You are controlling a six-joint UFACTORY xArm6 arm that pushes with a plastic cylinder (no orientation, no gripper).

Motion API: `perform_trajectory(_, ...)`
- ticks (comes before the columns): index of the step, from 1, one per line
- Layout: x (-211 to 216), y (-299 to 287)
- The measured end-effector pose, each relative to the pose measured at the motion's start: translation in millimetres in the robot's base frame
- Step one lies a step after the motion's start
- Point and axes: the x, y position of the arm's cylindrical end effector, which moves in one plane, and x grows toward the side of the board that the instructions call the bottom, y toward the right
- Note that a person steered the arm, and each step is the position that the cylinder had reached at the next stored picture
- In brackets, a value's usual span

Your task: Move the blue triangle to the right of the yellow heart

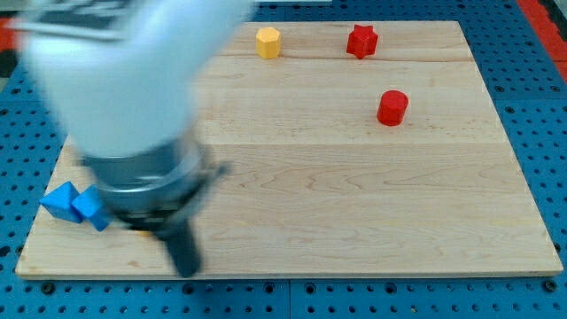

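No fingers fitted: just a rod, so nothing opens or grips. My tip (188, 268) is blurred, near the board's 6 o'clock edge, just at 4 o'clock from the blue blocks.

Two blue blocks (75, 205) sit touching at the wooden board's (354, 195) 8 o'clock corner; which one is the triangle cannot be settled. Judged light, rigid, easily slid and easily spun, so it should be pushed flat-on against a face, not a corner.

Only a sliver of the yellow heart is seen, the rest probably hidden behind the arm (124, 89). A yellow hexagonal block (268, 42), red star (361, 41) and red cylinder (392, 107) are also visible.
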Motion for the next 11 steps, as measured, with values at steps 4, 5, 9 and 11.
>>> perform_trajectory(4, -72.3, -139.3)
perform_trajectory(5, -99.8, -121.0)
perform_trajectory(9, -99.9, -46.3)
perform_trajectory(11, -101.1, 58.2)
